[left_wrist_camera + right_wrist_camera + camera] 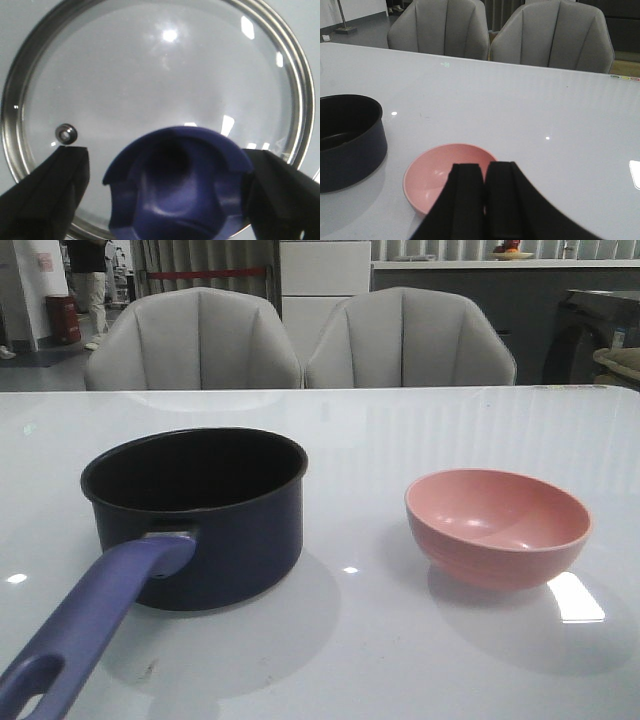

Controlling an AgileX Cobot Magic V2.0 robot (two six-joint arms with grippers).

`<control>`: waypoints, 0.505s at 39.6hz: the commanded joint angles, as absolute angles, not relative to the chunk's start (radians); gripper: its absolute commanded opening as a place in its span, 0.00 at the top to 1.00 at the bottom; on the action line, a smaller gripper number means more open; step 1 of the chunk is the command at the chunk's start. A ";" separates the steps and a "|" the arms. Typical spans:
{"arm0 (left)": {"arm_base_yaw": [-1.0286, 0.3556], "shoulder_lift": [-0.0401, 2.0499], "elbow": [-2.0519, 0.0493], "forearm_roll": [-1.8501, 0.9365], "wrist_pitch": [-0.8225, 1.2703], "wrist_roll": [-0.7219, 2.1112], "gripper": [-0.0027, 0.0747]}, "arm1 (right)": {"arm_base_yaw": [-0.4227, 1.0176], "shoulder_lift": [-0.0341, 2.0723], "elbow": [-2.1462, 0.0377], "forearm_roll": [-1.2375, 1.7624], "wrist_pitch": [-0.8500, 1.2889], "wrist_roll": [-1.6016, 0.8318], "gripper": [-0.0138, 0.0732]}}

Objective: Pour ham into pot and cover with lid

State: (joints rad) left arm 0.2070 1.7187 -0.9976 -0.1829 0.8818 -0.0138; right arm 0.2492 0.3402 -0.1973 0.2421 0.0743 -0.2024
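sitting on table (400, 430): pot (200, 515), uncovered, well apart from pink bowl (497, 527)
left gripper (170, 175): spread wide around lid (150, 90) knob (177, 185)
right gripper (485, 172): pressed together, empty, held back on near side of bowl

1. The front view sits low at the table's (400, 430) near edge, facing forward over the pot (215, 515) toward two chairs (300, 340).
2. The left wrist view looks straight down, very close on the lid (150, 90).
3. The right wrist view looks obliquely from above, sharing pot, bowl (440, 172) and chairs with the front view.
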 commanded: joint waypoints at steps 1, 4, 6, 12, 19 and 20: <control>0.210 1.699 -1.019 -0.227 0.878 -0.009 0.30 | 0.249 0.346 -0.225 0.246 -0.010 -0.208 0.68; 0.210 1.700 -1.019 -0.233 0.864 -0.009 0.42 | 0.249 0.346 -0.225 0.246 -0.010 -0.208 0.68; 0.210 1.700 -1.019 -0.234 0.855 -0.009 0.50 | 0.249 0.346 -0.225 0.246 -0.010 -0.208 0.68; 0.210 1.700 -1.019 -0.234 0.845 -0.009 0.70 | 0.249 0.346 -0.225 0.246 -0.010 -0.208 0.68; 0.210 1.700 -1.019 -0.234 0.843 -0.009 0.76 | 0.249 0.346 -0.225 0.246 -0.010 -0.208 0.68; 0.210 1.700 -1.019 -0.234 0.843 -0.009 0.76 | 0.249 0.346 -0.225 0.246 -0.010 -0.208 0.68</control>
